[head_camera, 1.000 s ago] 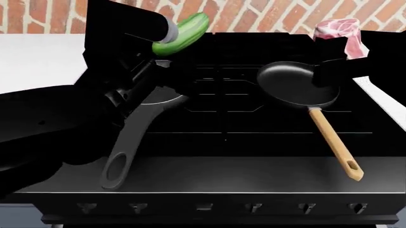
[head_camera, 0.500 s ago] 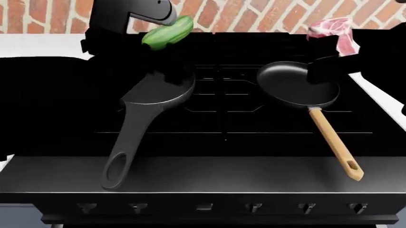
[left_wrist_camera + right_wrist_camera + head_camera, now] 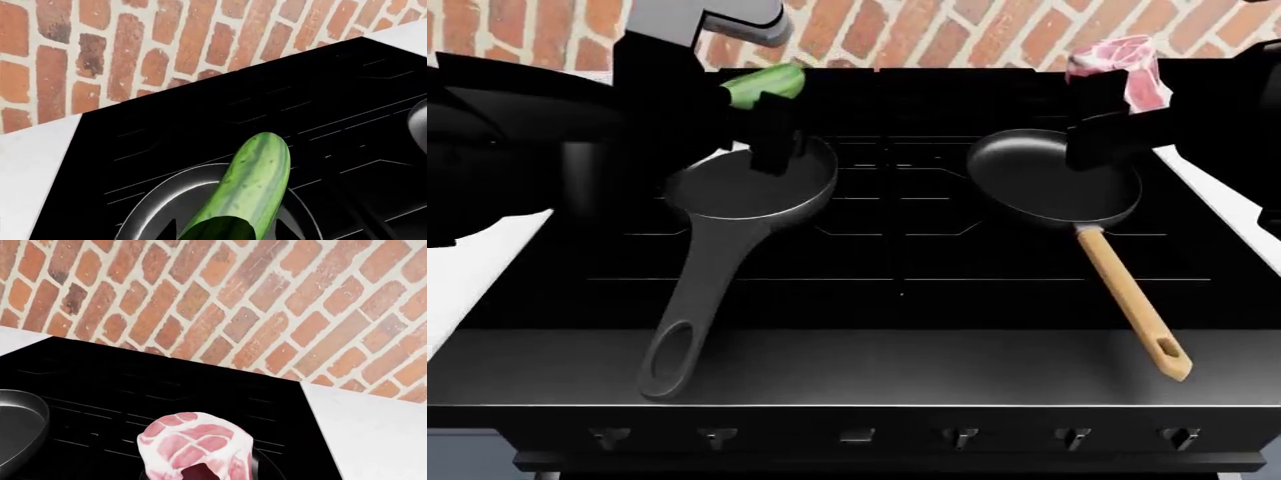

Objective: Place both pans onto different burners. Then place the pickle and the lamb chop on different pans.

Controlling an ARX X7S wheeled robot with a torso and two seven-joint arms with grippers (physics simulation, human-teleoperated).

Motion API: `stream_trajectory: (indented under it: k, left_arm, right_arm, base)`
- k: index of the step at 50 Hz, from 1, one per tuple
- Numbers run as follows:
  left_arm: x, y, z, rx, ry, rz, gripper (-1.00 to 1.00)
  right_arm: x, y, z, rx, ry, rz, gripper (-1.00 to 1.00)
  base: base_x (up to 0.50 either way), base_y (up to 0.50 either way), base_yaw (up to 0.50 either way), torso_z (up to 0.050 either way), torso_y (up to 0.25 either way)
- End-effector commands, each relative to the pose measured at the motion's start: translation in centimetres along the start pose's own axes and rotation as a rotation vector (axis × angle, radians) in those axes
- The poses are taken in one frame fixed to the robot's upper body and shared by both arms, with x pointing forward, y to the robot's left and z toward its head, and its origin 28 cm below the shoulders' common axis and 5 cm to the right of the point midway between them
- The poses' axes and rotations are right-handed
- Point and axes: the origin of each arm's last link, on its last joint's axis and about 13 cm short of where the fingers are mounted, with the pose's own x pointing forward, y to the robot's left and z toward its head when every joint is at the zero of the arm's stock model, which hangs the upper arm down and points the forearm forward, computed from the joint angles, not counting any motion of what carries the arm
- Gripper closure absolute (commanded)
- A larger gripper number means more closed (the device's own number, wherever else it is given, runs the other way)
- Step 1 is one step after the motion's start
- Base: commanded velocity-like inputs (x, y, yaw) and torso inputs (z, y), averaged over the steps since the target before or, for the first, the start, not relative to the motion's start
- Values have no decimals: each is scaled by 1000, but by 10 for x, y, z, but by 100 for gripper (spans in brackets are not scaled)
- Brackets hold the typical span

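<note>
Pickle (image 3: pixel 250 187) fills the left wrist view, smooth, glossy and stiff, so it probably slips easily and is best pinched across its middle; here the left gripper is clamped on its near end, out of frame, with the free end poking over the grey pan (image 3: pixel 160 205) below.

Lamb chop (image 3: pixel 197 445) in the right wrist view looks soft and marbled, likely light and yielding, so a hold across its thick body suits it. The right gripper is closed on its underside, and a dark pan rim shows beneath.

In the head view both pans sit on separate burners (image 3: pixel 894 190). The left gripper (image 3: pixel 761 110) holds the pickle (image 3: pixel 761 85) above the grey pan's (image 3: pixel 747 190) far edge; the right gripper (image 3: pixel 1108 120) holds the chop (image 3: pixel 1121 65) above the far right edge of the wooden-handled pan (image 3: pixel 1048 185). Compared with half a second ago, the pickle sits lower and more hidden by the arm, and the grey pan's bowl is now uncovered; the chop has barely shifted.
</note>
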Motion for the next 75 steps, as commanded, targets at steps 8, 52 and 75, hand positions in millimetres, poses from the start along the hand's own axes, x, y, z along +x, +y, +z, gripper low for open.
stream_trajectory:
  k: [8,52,75]
  left_arm:
    - [11,8,-3,-61,48,25,100]
    - [29,10,-16,-77,160,25,100]
    - [17,8,-9,-77,95,41,-100]
  right_arm:
    - [5,-1,-3,15,-17,-10,100]
    - [7,-2,-5,20,-14,-10,100]
    - [2,-2,-2,18,-21,-13,100]
  base:
    - [0,0,0,0,0]
    - [0,0,0,0,0]
    - [0,0,0,0,0]
